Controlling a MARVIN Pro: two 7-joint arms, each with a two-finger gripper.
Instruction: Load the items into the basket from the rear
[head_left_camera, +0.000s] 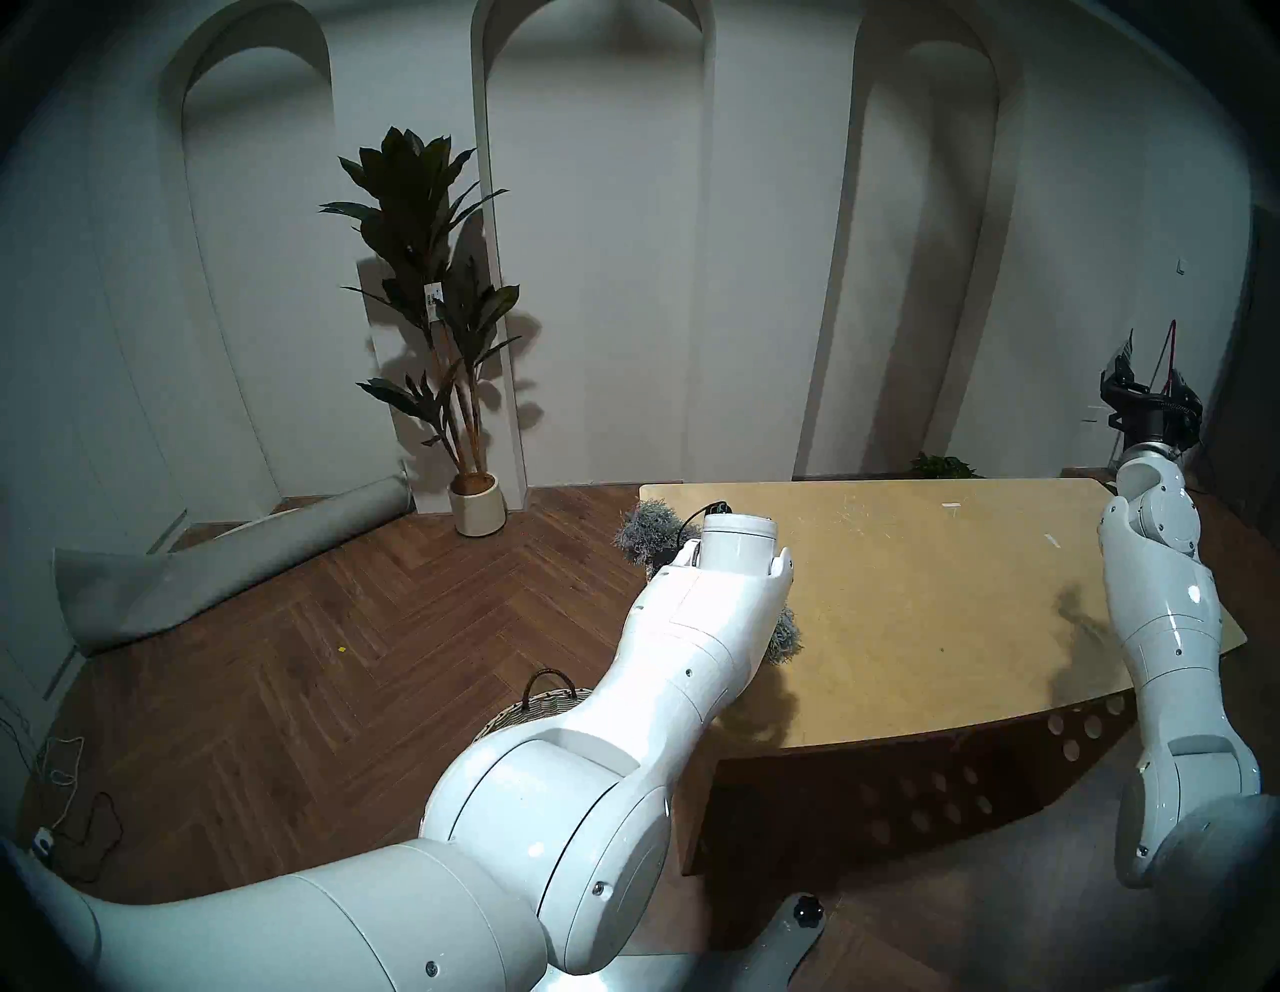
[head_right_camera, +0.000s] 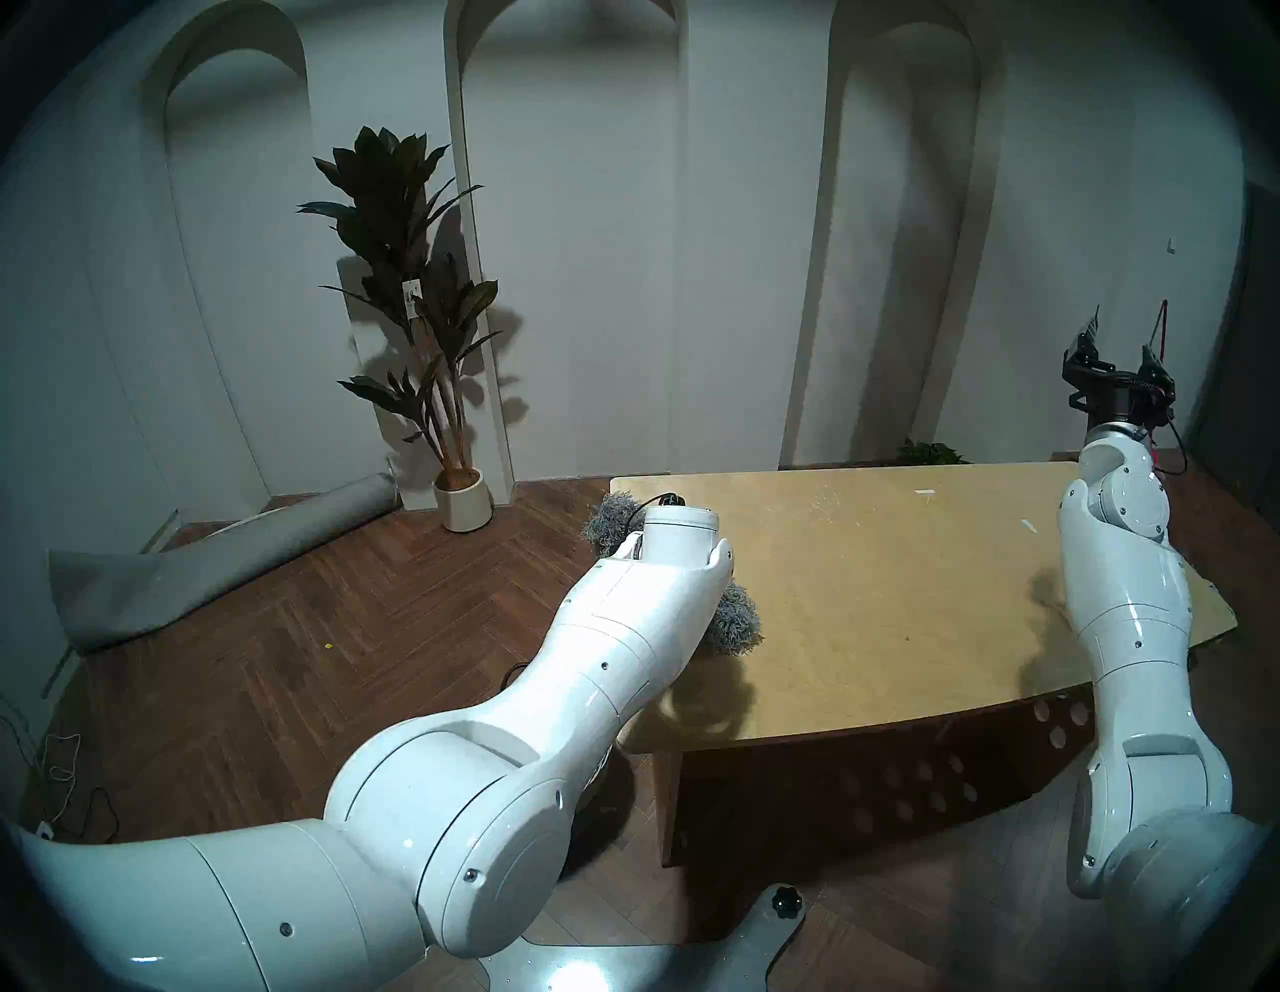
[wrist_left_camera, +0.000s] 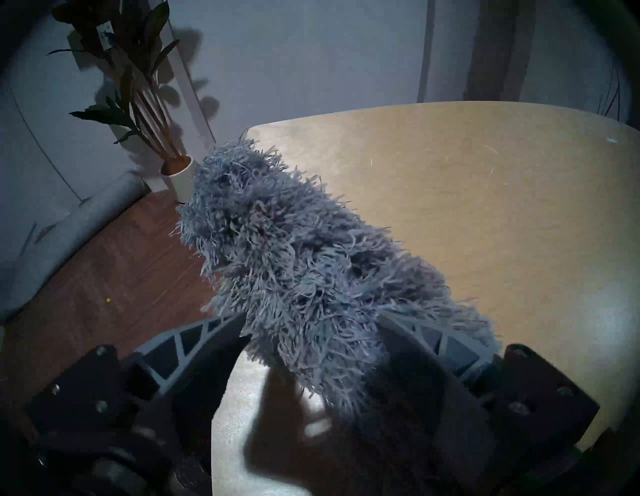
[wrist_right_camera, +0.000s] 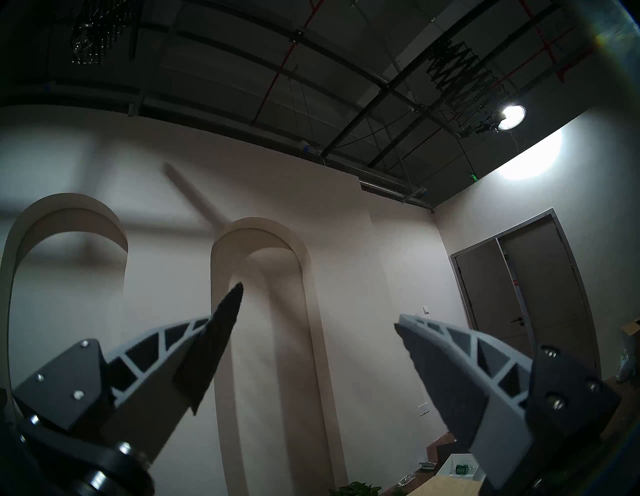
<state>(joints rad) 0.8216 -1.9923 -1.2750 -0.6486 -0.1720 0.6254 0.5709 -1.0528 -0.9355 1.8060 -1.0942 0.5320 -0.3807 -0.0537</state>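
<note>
Grey fingers (wrist_left_camera: 194, 341) of the left gripper (wrist_left_camera: 313, 324) sit spread on both sides of the shaggy duster head (wrist_left_camera: 294, 263), low in the frame. It lies on the table (wrist_left_camera: 485, 207) by its left edge. It looks soft and light; squeeze its middle. Far right, the right gripper (wrist_right_camera: 318, 311) hangs spread, empty.

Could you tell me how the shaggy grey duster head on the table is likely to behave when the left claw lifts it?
The duster head looks soft, so its pile will probably compress between the left claw's fingers. It is long, so the ungripped end may droop. It looks light, and the shaggy fibres should resist slipping.
</note>
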